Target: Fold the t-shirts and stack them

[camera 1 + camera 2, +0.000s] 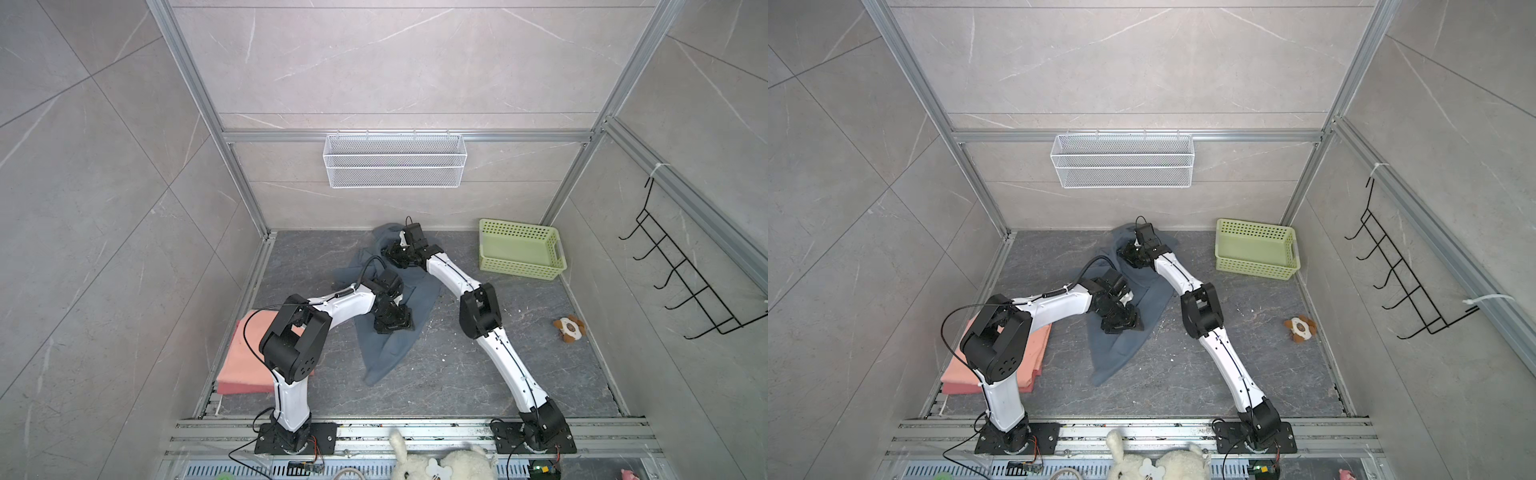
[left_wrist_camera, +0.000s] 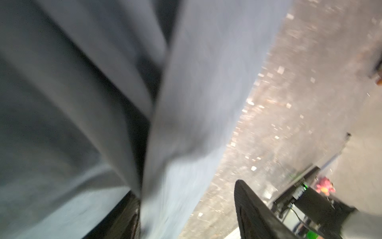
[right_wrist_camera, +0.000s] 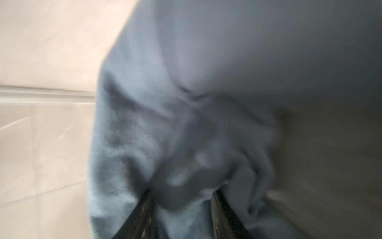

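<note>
In both top views the blue-grey t-shirt (image 1: pixel 390 345) (image 1: pixel 1121 345) sprawls rumpled on the dark floor, running from 12 o'clock by the back wall toward 6 o'clock. The folded pink t-shirts (image 1: pixel 245 365) (image 1: pixel 1038 349) are stacked at 8 o'clock. The green basket (image 1: pixel 519 266) (image 1: pixel 1254 266) at 2 o'clock shows only its own bare bottom. The white wire basket (image 1: pixel 395 174) (image 1: pixel 1121 174) hangs on the wall at 12 o'clock, with tile showing through its mesh. A plush toy (image 1: pixel 568 328) (image 1: pixel 1300 328) lies at 4 o'clock. The left gripper (image 1: pixel 392 324) (image 1: pixel 1121 322) is over the shirt's middle and the right gripper (image 1: pixel 392 253) (image 1: pixel 1129 253) is at its far end. In the blurred left wrist view the jaws stand spread, with a fold of shirt (image 2: pixel 196 82) against one finger. In the right wrist view the jaws stand part open over bunched shirt (image 3: pixel 186 103).
</note>
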{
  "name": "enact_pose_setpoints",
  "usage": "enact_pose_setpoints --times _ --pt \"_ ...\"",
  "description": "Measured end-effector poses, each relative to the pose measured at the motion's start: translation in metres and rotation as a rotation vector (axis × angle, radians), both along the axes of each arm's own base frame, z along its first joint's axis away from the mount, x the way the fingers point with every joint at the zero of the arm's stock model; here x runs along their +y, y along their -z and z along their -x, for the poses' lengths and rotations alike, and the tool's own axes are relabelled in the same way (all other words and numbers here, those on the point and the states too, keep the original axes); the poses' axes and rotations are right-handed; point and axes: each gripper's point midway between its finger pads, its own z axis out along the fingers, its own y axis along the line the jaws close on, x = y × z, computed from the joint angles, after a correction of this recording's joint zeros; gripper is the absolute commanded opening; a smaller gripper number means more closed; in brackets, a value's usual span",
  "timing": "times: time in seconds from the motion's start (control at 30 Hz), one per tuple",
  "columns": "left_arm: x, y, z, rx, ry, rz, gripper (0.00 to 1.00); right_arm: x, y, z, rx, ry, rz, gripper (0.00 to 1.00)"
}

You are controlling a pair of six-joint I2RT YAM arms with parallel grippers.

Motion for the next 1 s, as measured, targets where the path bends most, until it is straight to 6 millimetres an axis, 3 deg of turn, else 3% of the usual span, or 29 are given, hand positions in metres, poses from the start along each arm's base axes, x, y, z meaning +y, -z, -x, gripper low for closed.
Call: enact_pose_setpoints --times 0.1,0.17,0.3,0.4,0.47,0.6,0.63,0.73,0.83,0.93,1.0 --pt "-0.002 -0.016 0.003 -0.032 0.008 0.024 0.70 0.014 -0.002 0.009 0.003 -0.066 -0.044 0.47" --pt "0.004 -0.035 0.000 -0.070 -0.007 0.050 0.70 0.013 -0.008 0.012 0.002 -0.098 -0.051 0.48" --pt "0.024 -0.080 -0.016 -0.170 -0.067 0.112 0.69 -0.021 -0.029 0.011 0.005 -0.114 0.002 0.55" --pt "0.054 -0.100 -0.032 -0.228 -0.146 0.131 0.69 -0.060 -0.070 0.014 -0.028 -0.107 0.072 0.55" --pt "0.079 -0.101 -0.046 -0.245 -0.218 0.116 0.68 -0.084 -0.105 0.022 -0.065 -0.090 0.117 0.56" --pt "0.134 -0.087 -0.074 -0.236 -0.371 0.031 0.68 -0.115 -0.164 0.069 -0.103 -0.054 0.196 0.63" --pt "0.149 -0.080 -0.081 -0.225 -0.409 -0.004 0.67 -0.120 -0.172 0.087 -0.102 -0.045 0.208 0.72" --pt "0.175 -0.064 -0.102 -0.198 -0.475 -0.089 0.65 -0.133 -0.164 0.147 -0.046 -0.032 0.231 0.76" --pt "0.196 -0.048 -0.126 -0.177 -0.524 -0.151 0.65 -0.142 -0.119 0.202 0.063 -0.033 0.267 0.76" --pt "0.213 -0.032 -0.141 -0.143 -0.565 -0.177 0.65 -0.150 -0.068 0.239 0.168 -0.043 0.354 0.76" --pt "0.226 -0.020 -0.147 -0.114 -0.596 -0.186 0.65 -0.151 -0.047 0.255 0.199 -0.057 0.411 0.75"
